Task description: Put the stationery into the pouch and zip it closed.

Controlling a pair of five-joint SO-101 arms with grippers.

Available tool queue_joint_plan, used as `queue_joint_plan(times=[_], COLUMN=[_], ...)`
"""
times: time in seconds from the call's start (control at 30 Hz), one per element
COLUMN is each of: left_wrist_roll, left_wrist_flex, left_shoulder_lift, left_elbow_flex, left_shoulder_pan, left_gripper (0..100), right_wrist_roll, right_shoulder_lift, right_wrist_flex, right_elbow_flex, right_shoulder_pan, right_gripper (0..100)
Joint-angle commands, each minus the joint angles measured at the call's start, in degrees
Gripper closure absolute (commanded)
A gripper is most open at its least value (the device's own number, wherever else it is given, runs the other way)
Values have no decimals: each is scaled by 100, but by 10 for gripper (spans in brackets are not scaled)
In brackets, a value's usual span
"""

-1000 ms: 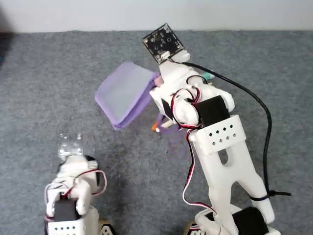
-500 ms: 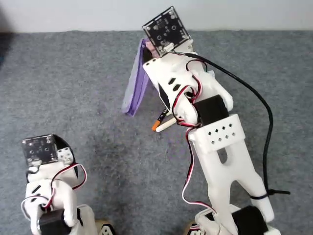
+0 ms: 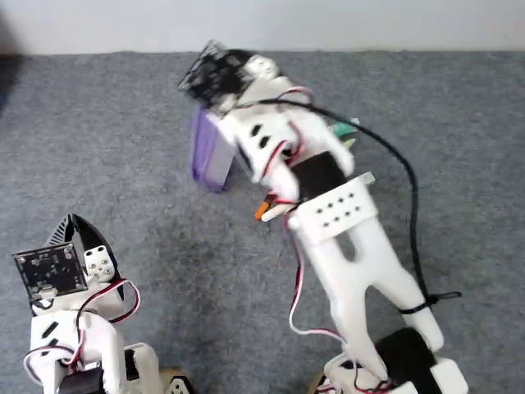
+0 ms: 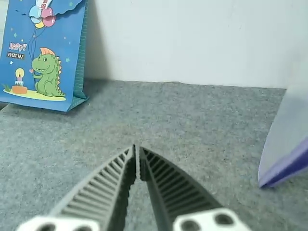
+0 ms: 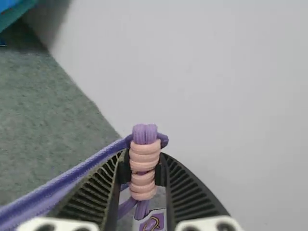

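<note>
The purple pouch hangs on edge above the grey table, lifted off the mat at the back centre. My right gripper is shut on its zipper pull, a purple cord strung with pink beads; the pouch's zipper edge runs away from the jaws. An orange-and-white pen lies on the mat beside the right arm. A green-capped item peeks out behind that arm. My left gripper is shut and empty, raised at the front left, with the pouch off to its side.
A blue gift bag with a dinosaur stands against the white wall. The right arm's black cable loops over the mat on the right. Grey mat lies between the left arm and the pouch.
The right arm swung left and lifted the pouch higher. The left arm drew back toward the front left corner and its wrist tipped up.
</note>
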Motion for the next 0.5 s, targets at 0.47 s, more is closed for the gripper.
queue_joint_plan(times=[0.47], left_wrist_roll=[141], left_wrist_flex=[1363], left_shoulder_lift=[-62], left_elbow_flex=[-1464], left_shoulder_pan=[-826], left_gripper=[788], right_wrist_roll=[-2145], right_shoulder_lift=[-1051], right_wrist_flex=[3688], right_elbow_flex=[-229], right_shoulder_pan=[-1218], right_gripper=[991])
